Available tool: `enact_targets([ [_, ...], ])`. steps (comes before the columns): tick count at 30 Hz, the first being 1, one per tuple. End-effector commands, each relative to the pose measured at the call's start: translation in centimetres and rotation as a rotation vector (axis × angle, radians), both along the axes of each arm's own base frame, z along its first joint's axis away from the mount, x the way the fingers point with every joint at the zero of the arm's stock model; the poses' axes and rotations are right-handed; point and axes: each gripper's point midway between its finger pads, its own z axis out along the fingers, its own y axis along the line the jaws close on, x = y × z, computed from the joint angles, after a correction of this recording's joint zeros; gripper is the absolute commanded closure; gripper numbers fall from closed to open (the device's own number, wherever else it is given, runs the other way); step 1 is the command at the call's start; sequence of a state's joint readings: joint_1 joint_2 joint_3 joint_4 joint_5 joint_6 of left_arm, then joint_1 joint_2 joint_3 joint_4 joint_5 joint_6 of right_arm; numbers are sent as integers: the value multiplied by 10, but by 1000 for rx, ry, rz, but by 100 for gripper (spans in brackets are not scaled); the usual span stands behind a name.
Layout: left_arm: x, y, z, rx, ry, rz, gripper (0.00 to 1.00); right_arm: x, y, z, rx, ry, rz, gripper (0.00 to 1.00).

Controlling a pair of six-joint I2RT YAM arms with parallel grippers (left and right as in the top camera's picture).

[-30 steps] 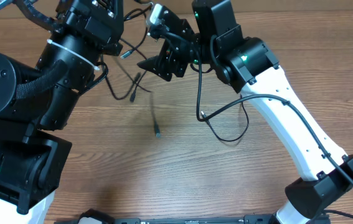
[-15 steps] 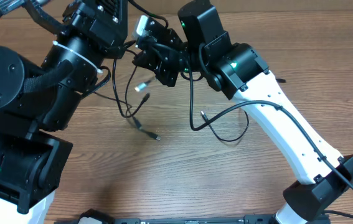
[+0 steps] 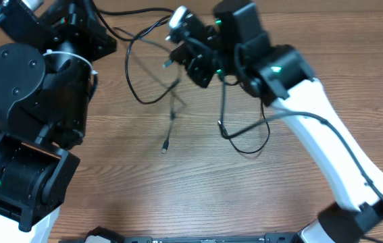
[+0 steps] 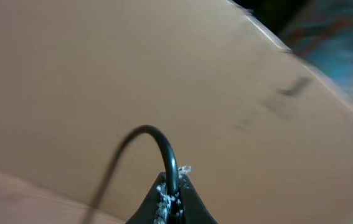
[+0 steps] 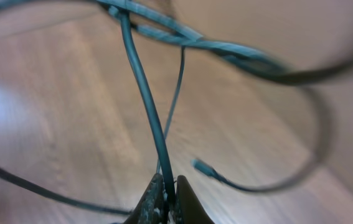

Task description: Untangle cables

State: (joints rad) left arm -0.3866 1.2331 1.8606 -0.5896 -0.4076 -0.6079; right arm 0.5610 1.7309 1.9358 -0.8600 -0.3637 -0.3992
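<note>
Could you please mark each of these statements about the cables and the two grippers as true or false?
1. The right gripper is shut on one of the cables. True.
2. The left gripper is open and empty. False: it is shut on a black strand.
3. The cables all lie in one tight bundle. False: they hang in loose loops from the grippers, above the table.
4. A loose plug end hangs down near the table. True.
</note>
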Motion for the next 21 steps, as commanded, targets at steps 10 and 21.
enact_targets([
  [10,44,31,-66,359,268,299,96,-34,-96,150,200,-295,-244,96],
  [21,86,-14,-109,356,345,114,96,-44,-128,147,152,-275,-334,62],
])
